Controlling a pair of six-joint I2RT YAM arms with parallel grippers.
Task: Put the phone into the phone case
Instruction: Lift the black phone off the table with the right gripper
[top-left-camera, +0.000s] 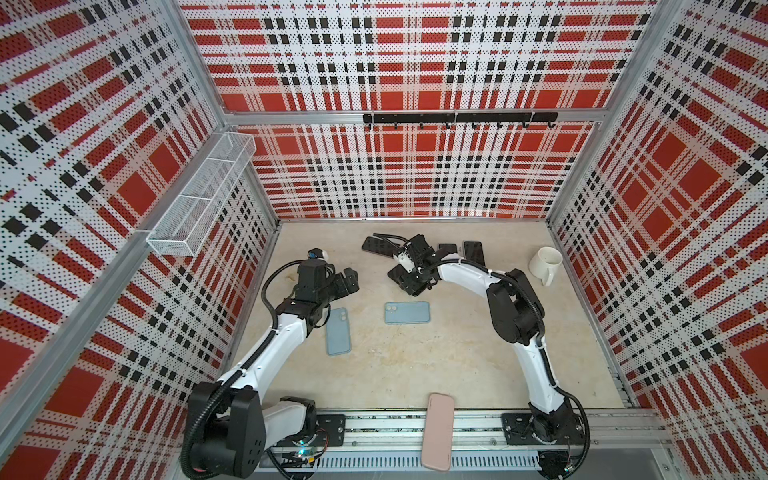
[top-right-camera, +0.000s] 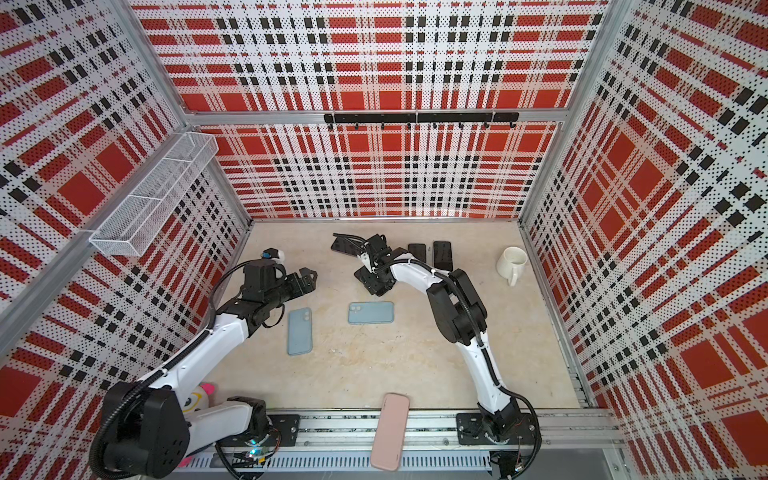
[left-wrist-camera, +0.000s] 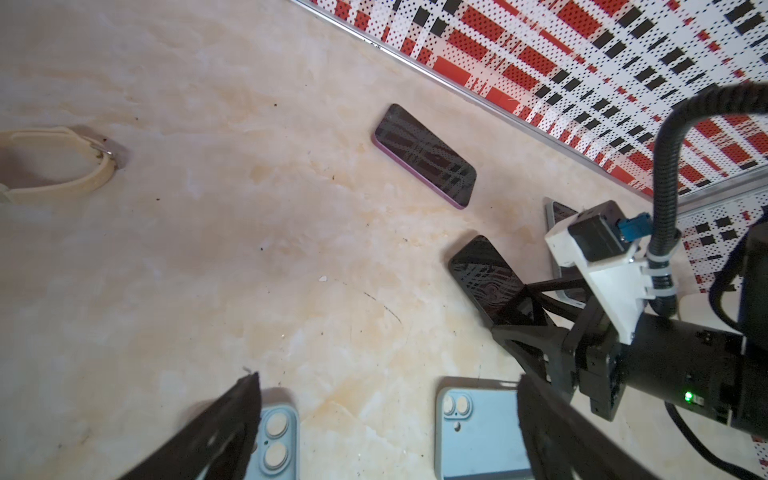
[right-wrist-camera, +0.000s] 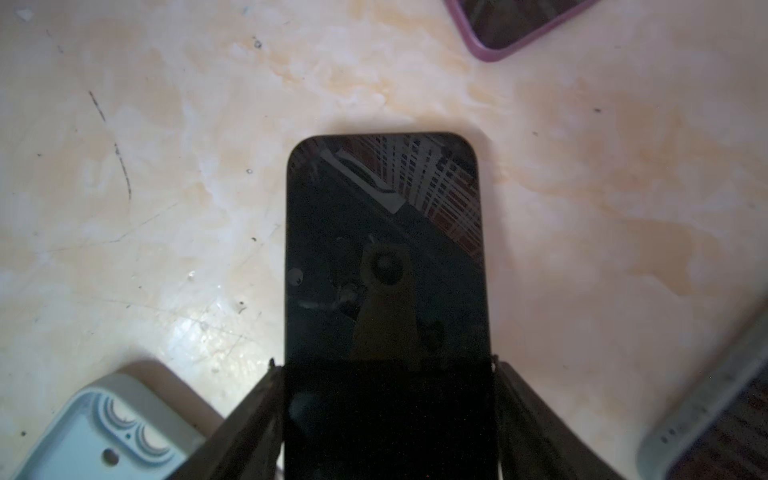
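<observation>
The right gripper (right-wrist-camera: 386, 365) pinches a glossy black rectangular phone (right-wrist-camera: 384, 249), jaws pressed to its two long edges and screen up, just behind the light-blue silicone phone case (top-left-camera: 407, 312) that lies crosswise in the middle of the pale marbled desk (top-left-camera: 457, 365); whether the phone is clear of the desk cannot be told. Left of that case and near it, a second light-blue silicone case (top-left-camera: 337, 331) lies lengthwise, its camera cut-outs at the far end. The left gripper (left-wrist-camera: 386, 376) hangs behind and left of the crosswise case, jaws spread wide with nothing between them. Farther behind the case rests a purple-edged dark phone (left-wrist-camera: 424, 156), and behind and right of it a dark screen-up phone (top-left-camera: 473, 252) lies beside a dark slab (top-left-camera: 448, 248) partly hidden by the right arm (top-left-camera: 465, 272). A white ceramic mug (top-left-camera: 545, 262) stands upright, well apart to the case's right. In front of the case, a pale pink phone case (top-left-camera: 437, 432) lies across the metal front rail (top-left-camera: 374, 424).
</observation>
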